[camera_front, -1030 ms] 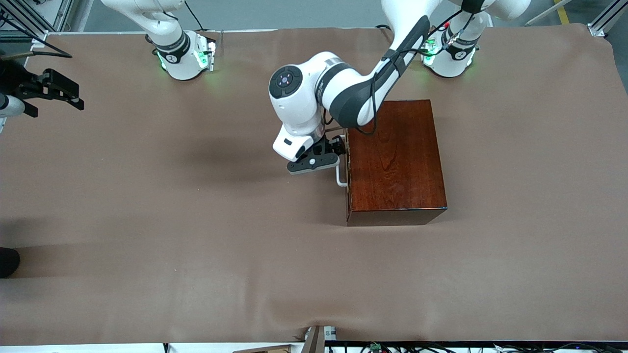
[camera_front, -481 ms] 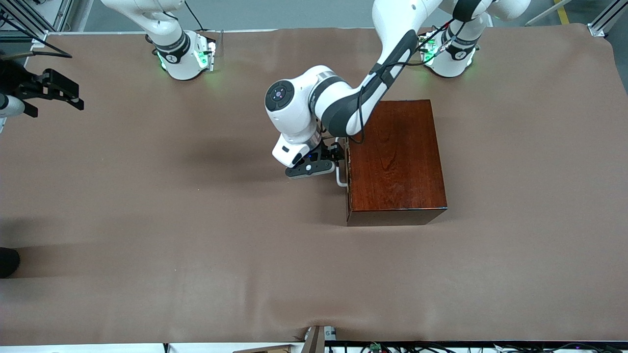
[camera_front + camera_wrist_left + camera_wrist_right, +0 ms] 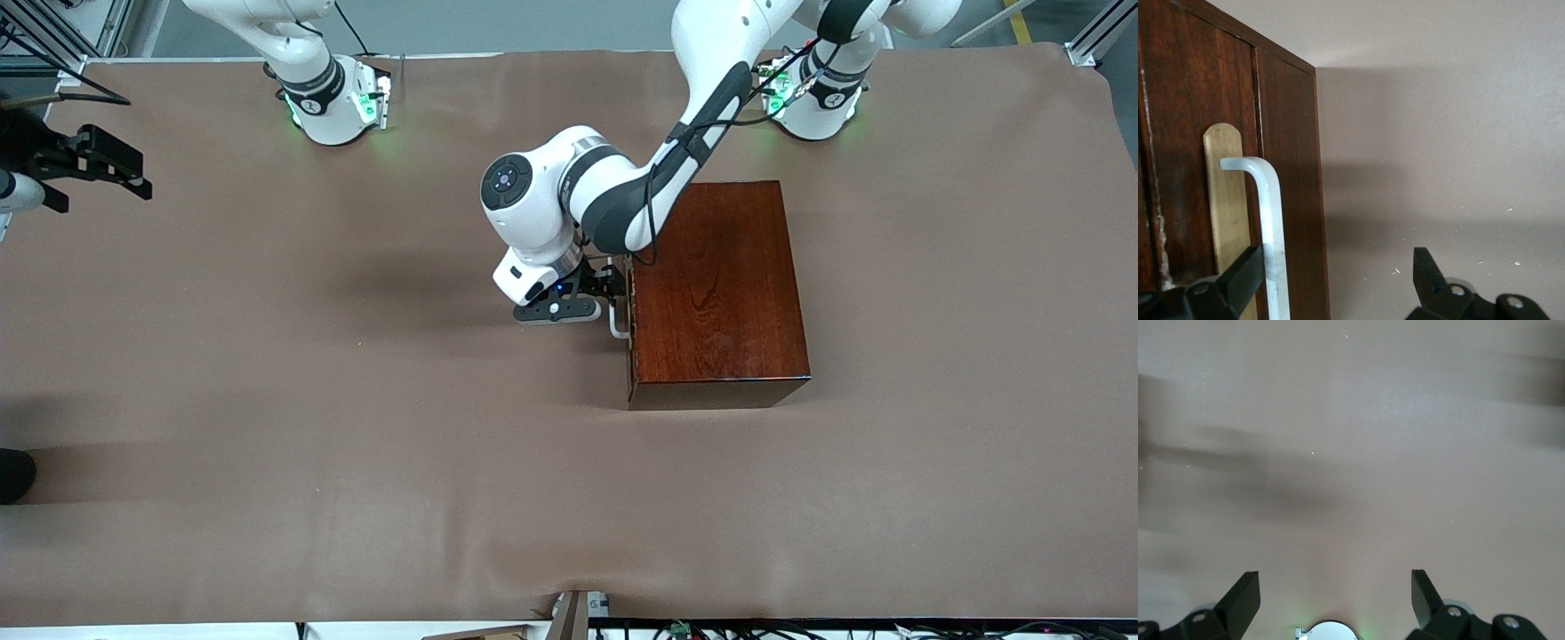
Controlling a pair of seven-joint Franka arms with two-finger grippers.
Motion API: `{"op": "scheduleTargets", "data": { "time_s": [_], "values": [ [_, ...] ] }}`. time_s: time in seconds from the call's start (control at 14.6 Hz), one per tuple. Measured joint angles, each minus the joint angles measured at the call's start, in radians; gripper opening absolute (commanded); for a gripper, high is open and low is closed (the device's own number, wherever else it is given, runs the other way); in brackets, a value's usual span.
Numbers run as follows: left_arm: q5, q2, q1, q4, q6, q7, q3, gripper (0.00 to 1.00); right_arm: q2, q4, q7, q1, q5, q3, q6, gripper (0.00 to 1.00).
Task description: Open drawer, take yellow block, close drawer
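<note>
- At the front of the wooden box (image 3: 716,293), I see my left gripper (image 3: 1331,280) with its jaws wide apart, straddling the white handle (image 3: 1271,227) of the drawer (image 3: 1205,167) without clamping it.
- The drawer sits shut in the box.
- I cannot see the yellow block.
- My right gripper (image 3: 1335,597) waits over bare brown table cover (image 3: 311,400), jaws wide and holding nothing.

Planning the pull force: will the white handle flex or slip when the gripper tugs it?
The white handle looks like a stiff bent rod, so it probably won't flex. Its glossy surface may slip. The open left gripper straddles it; the wooden box might slide.
</note>
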Motion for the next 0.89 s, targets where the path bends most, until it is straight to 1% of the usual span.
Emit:
{"op": "scheduleTargets", "data": {
  "time_s": [0.55,0.89],
  "values": [
    [0.002,0.005,0.0,-0.008,-0.023,0.002,0.0,1.0,0.0,0.0,0.0,0.0,0.0,0.001,0.0,1.0],
    [0.002,0.008,0.0,-0.008,0.007,-0.023,0.0,1.0,0.0,0.0,0.0,0.0,0.0,0.001,0.0,1.0]
  ]
}}
